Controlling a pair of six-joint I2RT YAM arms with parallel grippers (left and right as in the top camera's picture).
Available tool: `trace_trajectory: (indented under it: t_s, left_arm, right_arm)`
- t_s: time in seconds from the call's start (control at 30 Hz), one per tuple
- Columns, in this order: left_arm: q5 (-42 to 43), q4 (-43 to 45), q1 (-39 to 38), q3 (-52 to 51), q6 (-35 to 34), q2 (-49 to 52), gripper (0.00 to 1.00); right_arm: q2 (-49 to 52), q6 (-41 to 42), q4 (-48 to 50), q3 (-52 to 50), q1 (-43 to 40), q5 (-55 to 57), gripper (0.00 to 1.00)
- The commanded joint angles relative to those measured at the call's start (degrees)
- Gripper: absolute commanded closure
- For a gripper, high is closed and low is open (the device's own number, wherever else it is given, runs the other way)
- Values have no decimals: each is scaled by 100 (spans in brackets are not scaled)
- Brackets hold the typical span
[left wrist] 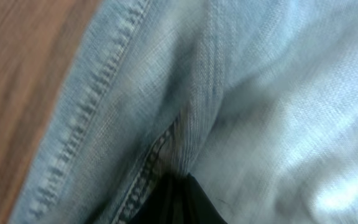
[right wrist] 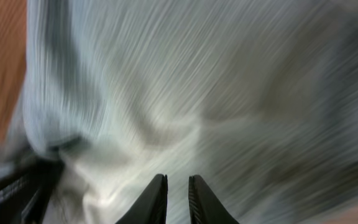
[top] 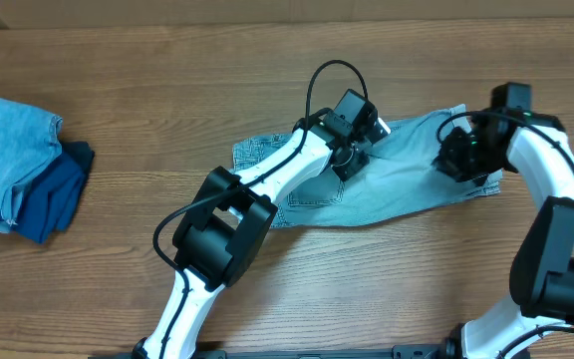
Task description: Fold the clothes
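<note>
The clothes (top: 407, 184), pale light-blue denim shorts, lie spread across the table at centre right. My left gripper (top: 352, 135) is down on their upper middle. In the left wrist view its dark fingers (left wrist: 180, 200) are pressed together on a raised fold of denim (left wrist: 194, 124) beside a stitched seam (left wrist: 148, 168). My right gripper (top: 463, 155) is over the shorts' right end. In the right wrist view its gripper (right wrist: 178, 186) has its jaws a narrow gap apart over blurred denim (right wrist: 229, 81), with nothing clearly pinched.
A folded stack sits at the table's far left: a light-blue garment (top: 3, 155) with a dark navy one (top: 58, 194) beside it. Bare wooden table (top: 167, 70) surrounds the shorts. Both arms' bases stand at the near edge.
</note>
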Motion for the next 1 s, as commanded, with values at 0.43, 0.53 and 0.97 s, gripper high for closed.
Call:
trace_trajectory:
  t_s: [0.43,0.53,0.97]
  left_arm:
    - [-1307,15,994,831,-177,138,89]
    - [-251,-1235,990,1829,-151,118,89]
    - [1069,-1384,197,2020,232,1134,94]
  right_arm:
    - [48,501,223,-1738,669,809,90]
    - [48,501,258,-1738,669,807,90]
    - [-306,50,348,-1663,669,522,91]
